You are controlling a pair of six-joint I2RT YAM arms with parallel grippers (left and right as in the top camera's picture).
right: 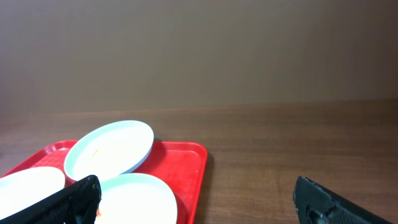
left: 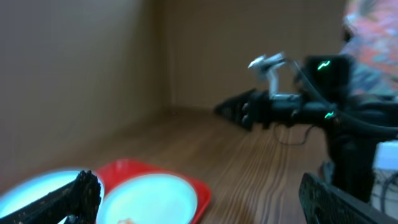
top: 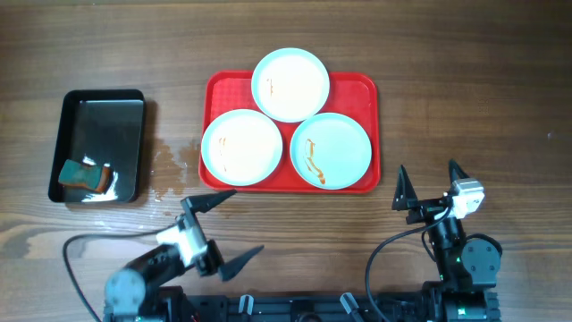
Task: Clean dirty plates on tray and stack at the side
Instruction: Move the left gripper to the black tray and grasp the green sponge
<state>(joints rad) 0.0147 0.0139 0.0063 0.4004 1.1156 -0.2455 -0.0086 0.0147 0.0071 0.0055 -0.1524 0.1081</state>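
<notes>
Three pale blue-white plates lie on the red tray (top: 357,89). The back plate (top: 290,84) overlaps the front two. The front left plate (top: 241,148) has faint orange marks. The front right plate (top: 331,150) has an orange-brown smear. My left gripper (top: 231,225) is open and empty, near the table's front, below the tray's left corner. My right gripper (top: 429,183) is open and empty, right of the tray's front right corner. The left wrist view shows the tray (left: 193,186) and the right plate (left: 149,199), blurred. The right wrist view shows the tray (right: 186,165) and the back plate (right: 112,146).
A smaller black glossy tray (top: 134,134) sits at the left, holding a wet sponge (top: 85,174) with orange and teal sides. Water drops (top: 170,165) lie on the wood between the black tray and the red tray.
</notes>
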